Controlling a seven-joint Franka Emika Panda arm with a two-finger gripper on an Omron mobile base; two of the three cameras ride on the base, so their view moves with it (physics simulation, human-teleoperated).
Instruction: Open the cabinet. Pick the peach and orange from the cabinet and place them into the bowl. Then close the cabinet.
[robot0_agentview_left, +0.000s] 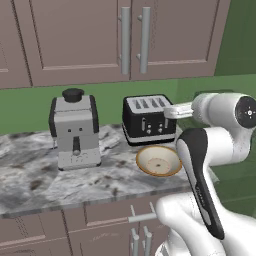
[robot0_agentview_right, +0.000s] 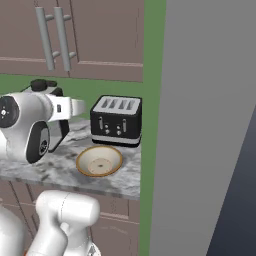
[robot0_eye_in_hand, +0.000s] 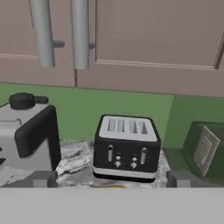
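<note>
Bowl (robot0_agentview_left: 159, 161) first: it sits on the marble counter (robot0_agentview_left: 30, 175) just in front of the black toaster (robot0_agentview_left: 148, 119), near the counter's front edge, and its cream speckled inside holds nothing. Above, the cabinet (robot0_agentview_left: 90, 35) has both mauve-brown doors shut, the two long grey bar handles (robot0_agentview_left: 135, 39) hanging side by side at the seam, so whatever is inside stays hidden; peach and orange cannot be seen anywhere.

To the left of the toaster stands a grey coffee machine (robot0_agentview_left: 74, 131) with a black knob on top, well apart from the bowl. The white arm (robot0_agentview_left: 215, 145) folds up at the right of the left base view, its forearm reaching in over the toaster's right end. The hand itself pokes out past the arm's joints in both base views.

In the right base view the bowl (robot0_agentview_right: 99, 161) lies in front of the toaster (robot0_agentview_right: 116, 120), and a tall grey panel (robot0_agentview_right: 205, 125) closes off the counter's right end, which the left base view lacks. In that view the arm covers most of the coffee machine.

The hand view looks level at the toaster (robot0_eye_in_hand: 127, 148), the coffee machine (robot0_eye_in_hand: 26, 135) and the lower part of the cabinet doors (robot0_eye_in_hand: 153, 43); it adds a wall socket (robot0_eye_in_hand: 204, 149) on the green side wall. The two dark fingertips (robot0_eye_in_hand: 39, 179) sit far out at either side of the bottom of that view, spread wide with nothing between them. A thin tan sliver of the bowl's rim (robot0_eye_in_hand: 111, 187) peeps just below the toaster.
</note>
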